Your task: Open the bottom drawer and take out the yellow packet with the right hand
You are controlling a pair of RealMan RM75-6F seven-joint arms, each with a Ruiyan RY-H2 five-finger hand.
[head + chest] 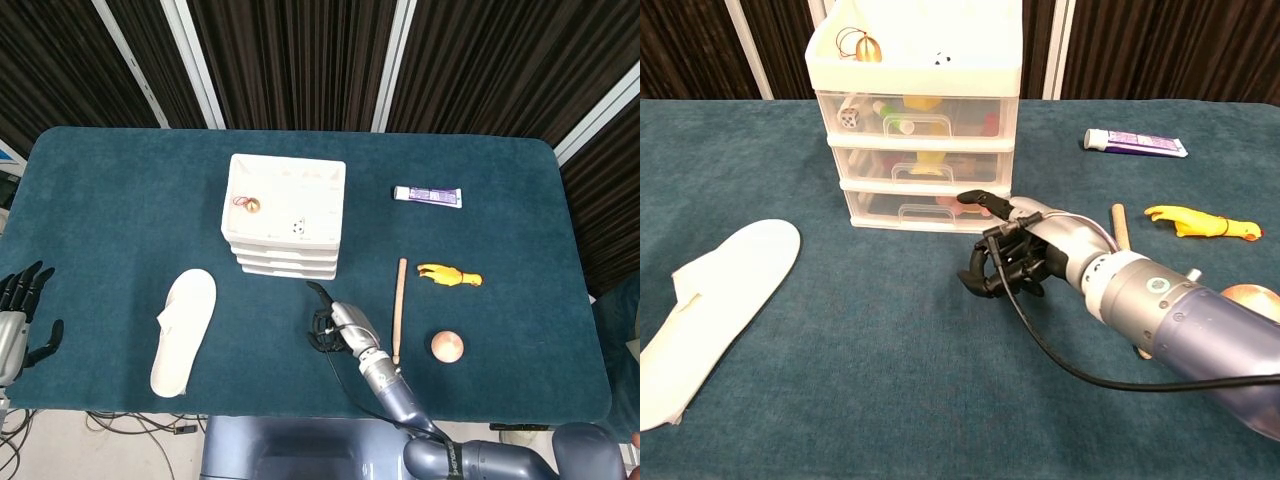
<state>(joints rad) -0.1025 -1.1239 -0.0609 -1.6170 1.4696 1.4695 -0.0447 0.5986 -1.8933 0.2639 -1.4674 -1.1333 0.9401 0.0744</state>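
— Where's the right hand (pixel 1005 262)?

— Low over the cloth in front of the drawer unit (pixel 915 125), near its right front corner. The fingers (pixel 975 284) are curled down and inward with nothing in them, the thumb sticking up toward the bottom drawer (pixel 927 210). From the chest camera it sits just short of the drawer front; I can't tell whether it touches. The forearm runs back to the right, low over the table (pixel 120 200).

— And the drawer?

— All three drawers are pushed in. The bottom one shows a clear handle and something reddish behind the plastic. There's yellow stuff in the upper two drawers; I can't make out which item is the packet.

— The other hand?

— The left hand (pixel 20 315) is at the far left edge of the table in the head camera, fingers spread apart, holding nothing.

— What else is lying around?

— One of each. A wooden stick (pixel 399 310) just right of the right arm, a small round peach-coloured ball (pixel 447 346) further right, a yellow rubber chicken (pixel 450 275) beyond the stick, and a tube (pixel 427 196) with purple print further back. One white slipper (pixel 184 331) lies left of the drawers. On top of the unit there's a tray with a small gold bell (pixel 867 46) and a tiny white die (pixel 297 227).
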